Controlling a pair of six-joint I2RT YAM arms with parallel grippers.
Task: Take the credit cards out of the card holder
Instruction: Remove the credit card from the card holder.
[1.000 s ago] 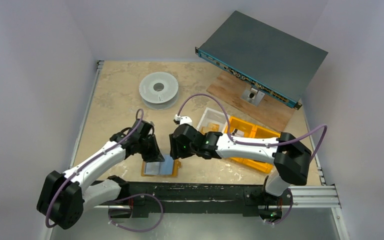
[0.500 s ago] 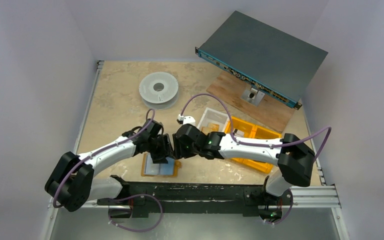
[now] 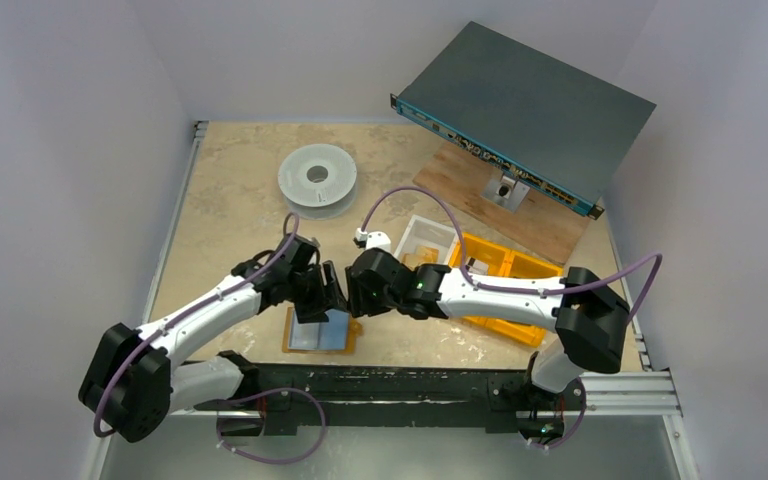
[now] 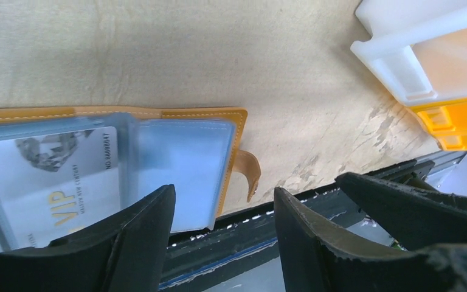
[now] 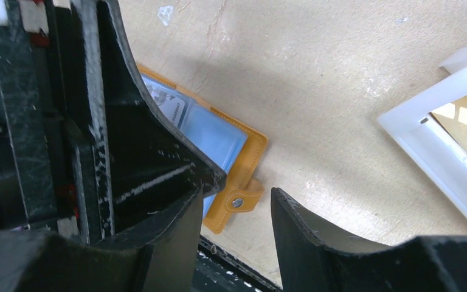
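The open card holder (image 3: pixel 320 335) is lying at the near edge of the table (image 3: pixel 230 200), and I'm hovering over it.
My left gripper (image 4: pixel 222 207) is sitting slightly further left than half a second ago, jaws spread, gripping nothing, above the sleeve (image 4: pixel 48 182) holding a VIP card (image 4: pixel 55 176); my right gripper (image 5: pixel 246 185) is hanging over the strap tab (image 5: pixel 240 201), less widely spread and empty.

Mustard-orange leather-like card holder (image 5: pixel 254 152) is lying open on beige mottled tabletop (image 5: pixel 316 79), clear plastic sleeves facing up, w/ a pale printed card (image 5: pixel 169 106) showing in one sleeve. Its strap tab w/ small metal snap (image 5: pixel 238 202) is showing in the gap btwn black fingers of right gripper (image 5: pixel 236 198), which are standing apart. Scuffed black left gripper (image 5: pixel 134 134) is covering holder's left part. White plastic tray (image 5: pixel 425 152) is sitting at right, apart from holder.
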